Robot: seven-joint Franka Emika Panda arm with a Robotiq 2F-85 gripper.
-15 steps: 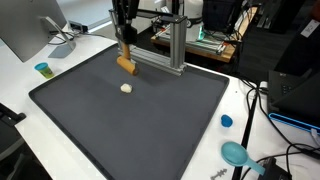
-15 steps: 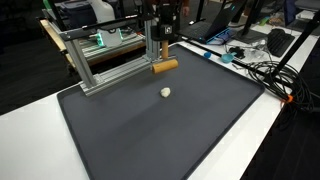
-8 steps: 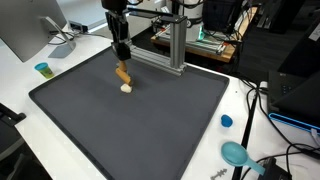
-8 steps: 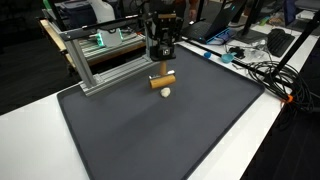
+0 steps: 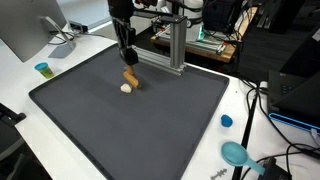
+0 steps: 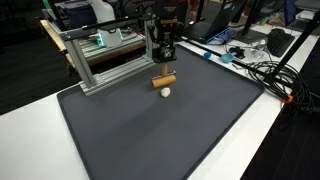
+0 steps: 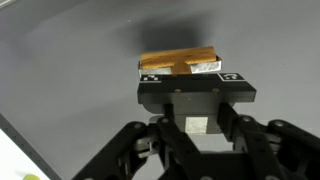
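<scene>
One peg [image 5: 130, 77], one ball [image 5: 125, 87], one mat [image 5: 150, 130], one frame [image 5: 176, 45] — one cup [image 5: 42, 69], one cap [image 5: 226, 121], one scoop [image 5: 236, 153].

In the wrist view, the fingers [image 7: 153, 88] hide part of the wooden block [image 7: 180, 60].

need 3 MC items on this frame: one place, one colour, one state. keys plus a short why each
1. Where does the pale ball lie?
A. On the mat, beside the wooden piece
B. Off the mat altogether
C. On top of the wooden piece

2. What colour is the mat?
A. Red
B. Dark grey
C. Green

3. What state is the hand in?
A. Wide open above the ball
B. Out of every view
C. Shut on the wooden piece

Key:
1 A: both exterior views show the ball on the mat next to the wood.
2 B: the mat reads dark grey in every view.
3 C: the wrist view shows the wood's stem clamped in the hand.
</scene>
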